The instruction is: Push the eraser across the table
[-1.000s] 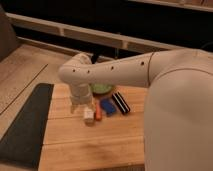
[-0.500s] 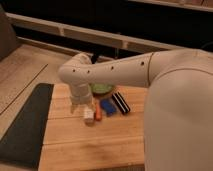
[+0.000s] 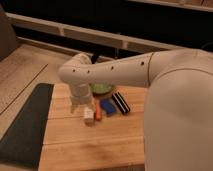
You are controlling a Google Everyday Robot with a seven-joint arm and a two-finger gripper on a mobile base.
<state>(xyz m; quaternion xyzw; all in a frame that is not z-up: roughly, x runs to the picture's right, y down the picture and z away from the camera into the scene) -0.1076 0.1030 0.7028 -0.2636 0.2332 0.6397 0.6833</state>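
Jaws away from eraser (image 3: 120, 103), blue block (image 3: 107, 106) between

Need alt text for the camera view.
A white robot arm reaches over the wooden table, its gripper low beside an orange stick, a blue block and, farther off, the black striped eraser. A dark mat lines one table edge.

dim room: pale rails (image 3: 95, 34) cross the dark wall (image 3: 100, 12) behind, and tan plank floor (image 3: 25, 67) lies beyond the desk (image 3: 90, 142). the claw (image 3: 82, 109) hangs low over the desk.

No legible text, even on end effector (image 3: 82, 107) above table (image 3: 90, 145)
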